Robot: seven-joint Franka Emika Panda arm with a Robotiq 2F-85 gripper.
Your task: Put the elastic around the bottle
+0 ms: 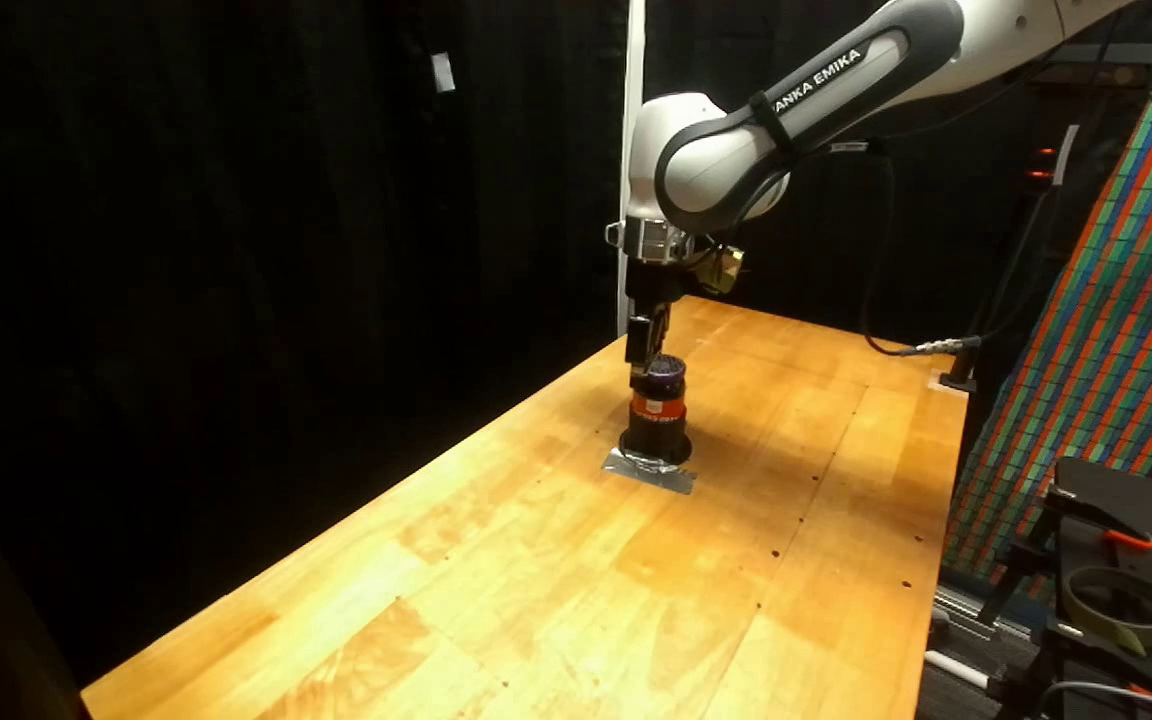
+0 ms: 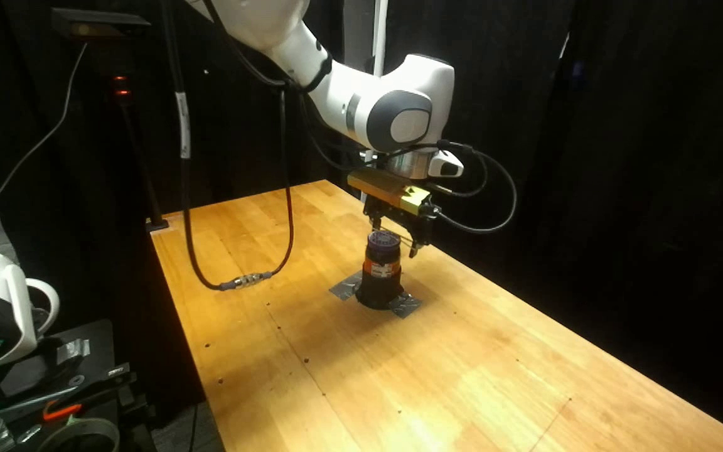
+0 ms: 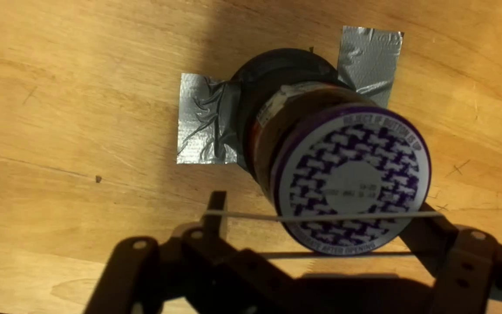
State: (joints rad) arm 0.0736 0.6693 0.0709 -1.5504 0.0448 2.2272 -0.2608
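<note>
The bottle [image 1: 658, 408] is squat, with an orange-brown label and a dark purple lid. It stands upright in both exterior views [image 2: 381, 267]; its patterned lid [image 3: 355, 183] fills much of the wrist view. My gripper [image 3: 324, 208] is open, its fingers apart, beside and at about the height of the lid, as both exterior views show [image 1: 645, 366] [image 2: 395, 238]. A thin pale elastic [image 3: 251, 216] is stretched between the two fingers. Its near strand crosses over the lid. Its far strand runs along the lid's edge and is partly hidden there; contact cannot be told.
The bottle sits in a dark round base [image 1: 654, 441], held to the wooden table [image 1: 556, 560] by silver tape [image 3: 207, 124]. A cable [image 2: 248, 280] hangs over the table. A dark side shelf with a green tape roll [image 1: 1126, 605] stands beyond the table edge.
</note>
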